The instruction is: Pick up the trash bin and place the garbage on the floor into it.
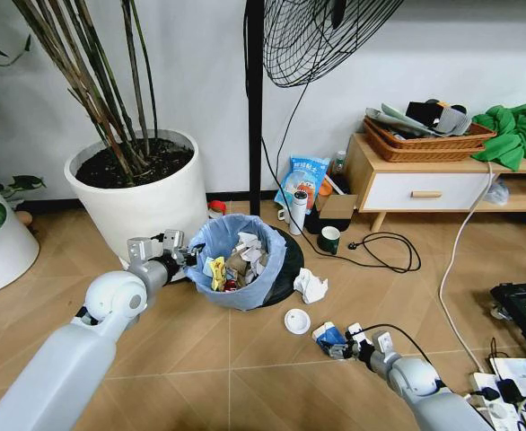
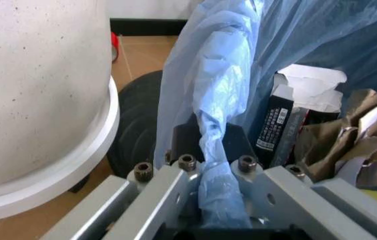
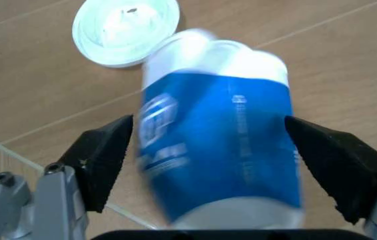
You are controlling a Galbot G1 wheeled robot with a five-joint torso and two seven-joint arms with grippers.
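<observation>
Right gripper (image 3: 208, 165) fingers (image 3: 105, 160) set wide on either side of the blue-white carton (image 3: 218, 150), small gaps both sides, pads not pressing yet; carton lies on the floor (image 3: 348, 65) between them, and the white lid-like cup piece (image 3: 125, 30) sits just past its far end. In the head view the same gripper (image 1: 357, 346) is low at the carton (image 1: 328, 336), crumpled white paper (image 1: 311, 285) further out toward the trash bin (image 1: 238, 262). Left gripper (image 2: 218, 175) fingers narrow, clamped on a bunched fold of the light blue bag (image 2: 215, 105) at the bin rim; black-white box (image 2: 276, 127) and brown paper (image 2: 338, 137) sit inside just beyond the pinch, white plant pot (image 2: 35, 85) close on the other side. Head view shows the left gripper (image 1: 178, 256) at the bin's edge nearest the pot (image 1: 142, 193). Risks: grip looks to be mostly on liner, can't tell if the hard rim is caught, so a lift could pull the bag out or tip the full bin. Carton is rounded and may squirt out or skid into the lid piece when the fingers close.
</observation>
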